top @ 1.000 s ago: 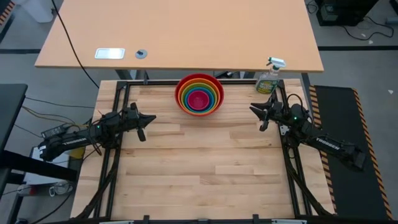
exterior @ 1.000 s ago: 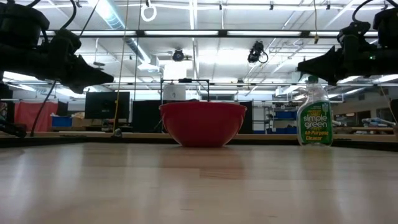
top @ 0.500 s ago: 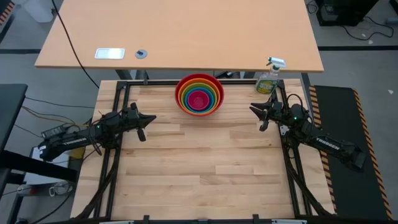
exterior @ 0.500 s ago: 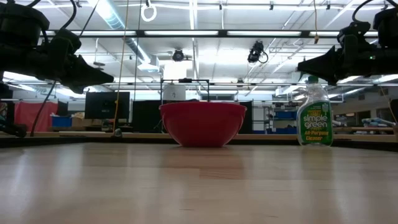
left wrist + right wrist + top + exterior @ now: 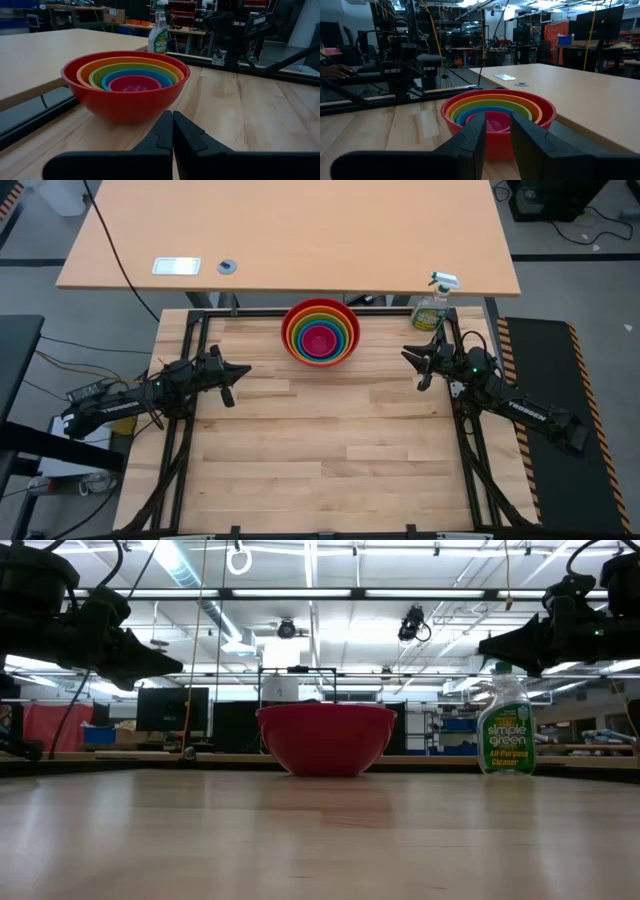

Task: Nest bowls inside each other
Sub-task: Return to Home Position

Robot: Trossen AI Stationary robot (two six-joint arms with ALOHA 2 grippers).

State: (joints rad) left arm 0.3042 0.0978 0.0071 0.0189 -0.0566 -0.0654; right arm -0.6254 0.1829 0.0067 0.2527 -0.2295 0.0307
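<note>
The bowls point(image 5: 320, 331) stand as one nest at the table's far middle: red outermost, then orange, yellow-green, blue, with pink innermost point(image 5: 135, 83). The red bowl's base rests on the wood point(image 5: 326, 739). My left gripper point(image 5: 243, 371) hovers at the table's left side, shut and empty, pointing level toward the bowls point(image 5: 173, 120). My right gripper point(image 5: 407, 355) hovers at the right side, open with a narrow gap and nothing between its fingers point(image 5: 497, 125).
A green spray bottle point(image 5: 433, 305) stands at the table's far right corner, just behind my right gripper. A larger light desk point(image 5: 290, 230) lies beyond the far edge. The near half of the wooden table point(image 5: 320, 460) is bare boards.
</note>
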